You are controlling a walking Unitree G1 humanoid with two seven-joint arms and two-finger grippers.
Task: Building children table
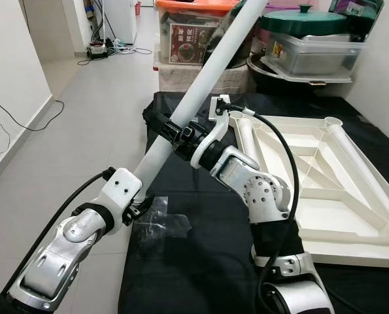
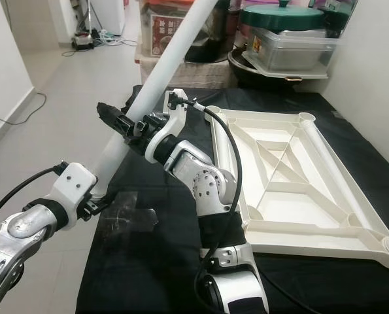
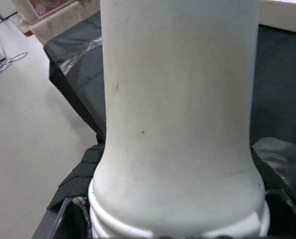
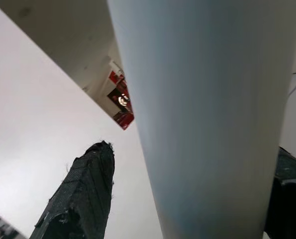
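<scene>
A long white table leg [image 1: 207, 72] slants up from lower left to upper right over the edge of a black cloth [image 1: 201, 261]. My left gripper [image 1: 140, 199] is shut on its lower, ridged end [image 3: 177, 209]. Higher up, my right gripper [image 1: 160, 123] reaches in from the right with the leg [image 4: 207, 124] between its fingers. One finger [image 4: 83, 194] stands apart from the leg, so this gripper is open. The white tabletop [image 1: 338, 252] lies upside down on the cloth at right. Two other white legs [image 1: 250, 140] [image 1: 364, 163] lie along its sides.
A crumpled clear plastic bag [image 1: 158, 226] lies on the cloth near my left gripper. Behind the cloth are an orange-lidded storage box [image 1: 191, 33] and a clear box under a green pot [image 1: 312, 46]. Cables [image 1: 116, 47] trail over the tiled floor at left.
</scene>
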